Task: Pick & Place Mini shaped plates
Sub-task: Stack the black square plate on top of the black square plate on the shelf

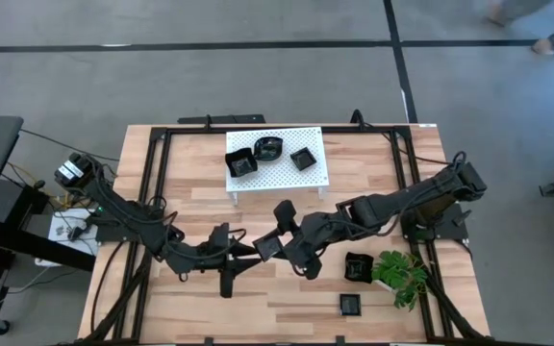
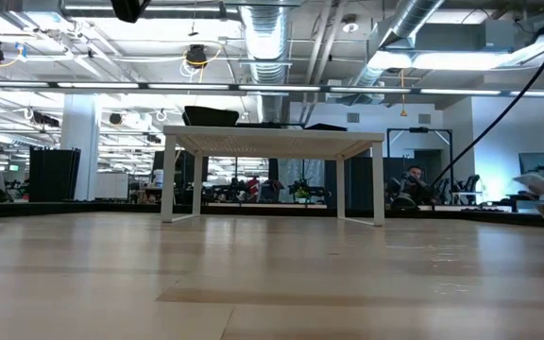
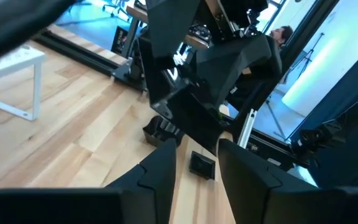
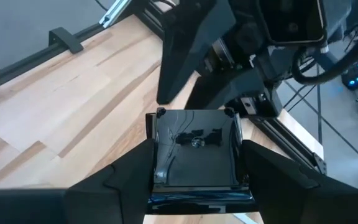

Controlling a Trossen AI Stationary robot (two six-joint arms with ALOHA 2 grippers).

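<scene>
My right gripper (image 4: 194,180) is shut on a square glossy black mini plate (image 4: 194,146) above the middle of the table (image 1: 267,247). My left gripper (image 3: 194,149) faces it from the left with its fingers apart; one left finger (image 4: 179,56) stands at the plate's far edge. Three more plates (image 1: 241,163) (image 1: 269,147) (image 1: 303,159) rest on top of the white perforated rack (image 1: 277,173). Two plates (image 1: 358,267) (image 1: 351,305) lie on the table beside the green plant (image 1: 402,274). My right gripper pinches the square plate by two opposite side edges (image 4: 156,155), one finger (image 4: 263,174) on each side. It comes from the table's right, slanting down. The plate is lifted clear of the table, its hollow face up. My left gripper: I cannot tell whether it touches the plate.
The rack stands at the table's far middle (image 2: 272,142). The plant sits at the near right. A black frame (image 1: 157,163) runs along the table's sides. Bare wood lies at the near left and near middle. People show in the room beyond.
</scene>
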